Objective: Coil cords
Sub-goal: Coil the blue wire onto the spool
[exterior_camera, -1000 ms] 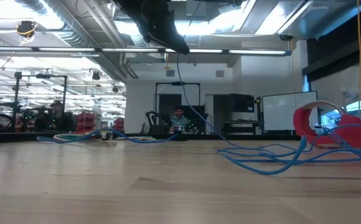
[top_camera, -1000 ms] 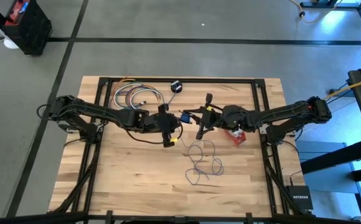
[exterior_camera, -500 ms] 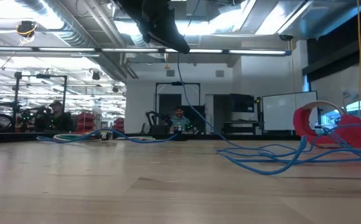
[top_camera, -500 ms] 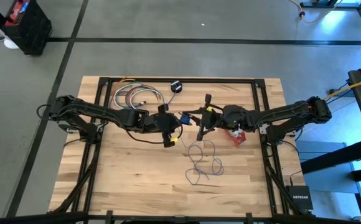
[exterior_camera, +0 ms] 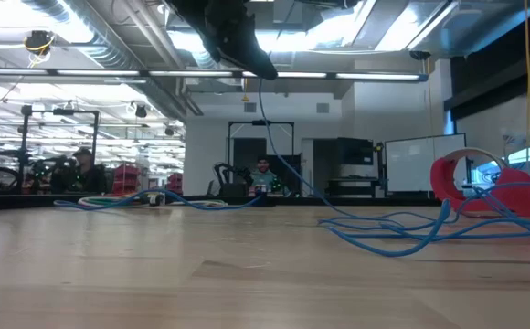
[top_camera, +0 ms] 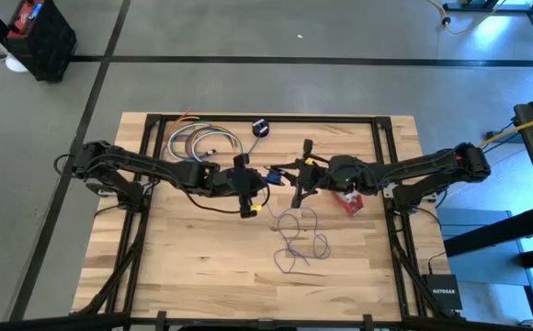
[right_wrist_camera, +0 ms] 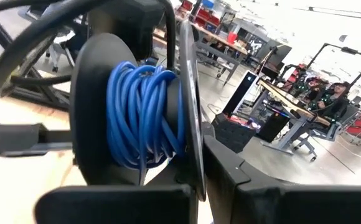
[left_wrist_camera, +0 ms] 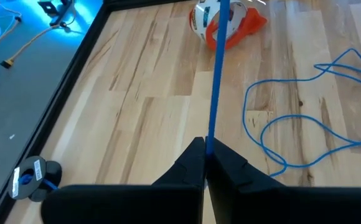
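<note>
Both arms meet over the table's middle. My left gripper is shut on the thin blue cord. My right gripper is shut on a black spool with several turns of the cord wound on it. The rest of the cord lies in loose loops on the wood nearer the front edge. The small black round puck lies near the far edge. The red-and-white tape dispenser rests on the table below my right arm. My left gripper pinches the cord between its two fingertips, as a single strand. From the fingers the cord runs straight and taut, away over the table toward the right. My right gripper pinches the rim of the spool's thin disc between its two fingers. The spool is lifted clear of the table with that disc on edge.
A coil of many-coloured cables lies at the far left of the table. Bare wood shows along the near edge and at the left. People sit in the room beyond the table.
</note>
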You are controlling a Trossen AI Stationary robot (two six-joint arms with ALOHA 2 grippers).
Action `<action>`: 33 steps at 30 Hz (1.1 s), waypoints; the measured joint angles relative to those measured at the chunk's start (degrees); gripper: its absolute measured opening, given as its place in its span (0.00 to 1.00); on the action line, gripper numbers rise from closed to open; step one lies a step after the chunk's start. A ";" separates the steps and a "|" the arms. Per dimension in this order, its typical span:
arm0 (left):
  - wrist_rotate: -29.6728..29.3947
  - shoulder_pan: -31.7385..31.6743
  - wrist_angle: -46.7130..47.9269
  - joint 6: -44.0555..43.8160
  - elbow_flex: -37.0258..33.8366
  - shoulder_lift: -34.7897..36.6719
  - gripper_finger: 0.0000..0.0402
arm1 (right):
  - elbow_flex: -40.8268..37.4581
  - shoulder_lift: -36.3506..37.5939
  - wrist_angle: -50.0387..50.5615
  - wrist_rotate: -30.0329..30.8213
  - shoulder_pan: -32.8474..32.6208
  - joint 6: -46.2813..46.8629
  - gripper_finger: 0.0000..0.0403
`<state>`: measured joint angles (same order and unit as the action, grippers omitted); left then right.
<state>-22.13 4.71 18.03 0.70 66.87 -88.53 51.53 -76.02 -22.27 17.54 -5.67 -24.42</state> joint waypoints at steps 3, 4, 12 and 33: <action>-0.09 0.54 1.36 1.98 0.08 0.60 0.00 | -0.06 1.55 2.69 2.17 0.00 1.37 0.05; -0.10 0.67 1.98 2.49 0.09 1.15 0.00 | -0.09 2.17 3.78 2.87 0.00 1.95 0.05; 0.06 0.59 -2.25 10.15 -0.04 4.11 0.00 | -0.42 5.55 5.99 3.98 0.02 5.14 0.05; 12.25 -8.98 -27.19 11.22 -21.83 13.55 0.03 | -0.56 0.58 3.24 4.77 0.08 7.71 0.05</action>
<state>-9.88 -4.26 -9.16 11.92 45.04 -74.98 50.97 -75.44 -19.03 22.31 -5.59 -16.71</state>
